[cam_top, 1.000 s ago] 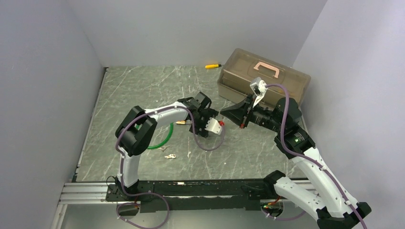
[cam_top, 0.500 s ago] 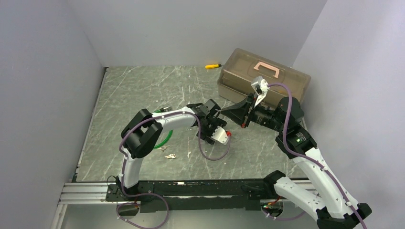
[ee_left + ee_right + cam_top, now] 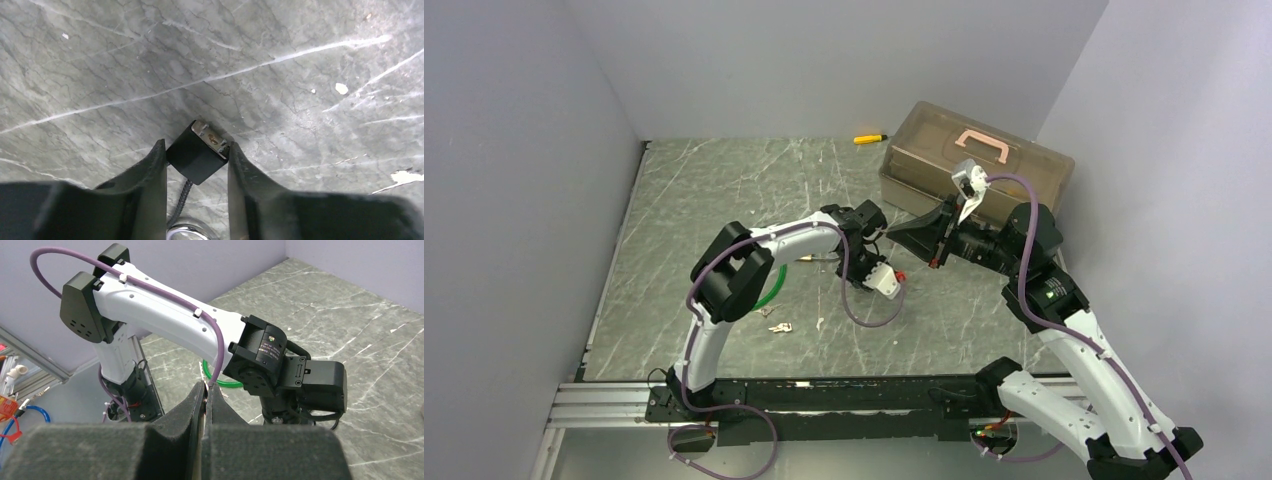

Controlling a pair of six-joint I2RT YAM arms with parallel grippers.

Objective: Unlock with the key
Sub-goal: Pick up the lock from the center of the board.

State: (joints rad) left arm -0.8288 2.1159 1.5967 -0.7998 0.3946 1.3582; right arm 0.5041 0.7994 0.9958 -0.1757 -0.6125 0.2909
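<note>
Key (image 3: 781, 327), tiny, thin, pale silvery metal, lies flat on the grey veined stone-look tabletop (image 3: 714, 190) on the near-left side, well apart from both grippers. Neither has it, and it's too small in the overhead view to read which way it points. My read: almost weightless, rigid, smooth, so it'll skate or flip on that hard polished surface. It sits too flat to get a pad under. Best to pinch across the wider bow end and leave the blade free for the lock. Left gripper (image 3: 195, 146): jaws mostly closed, both fingers touching the sides of a small black rectangular block (image 3: 192, 157) with a pale metal end face. The block looks hard and square-edged and sits tilted between the pads, with a black braided cord (image 3: 181, 197) trailing back toward the wrist. Right gripper (image 3: 205, 388): soft black foam-like fingers pressed together, nothing visible between them, held above the table facing the left arm. Glossy green cable loop (image 3: 769, 290) lies near the key.
</note>
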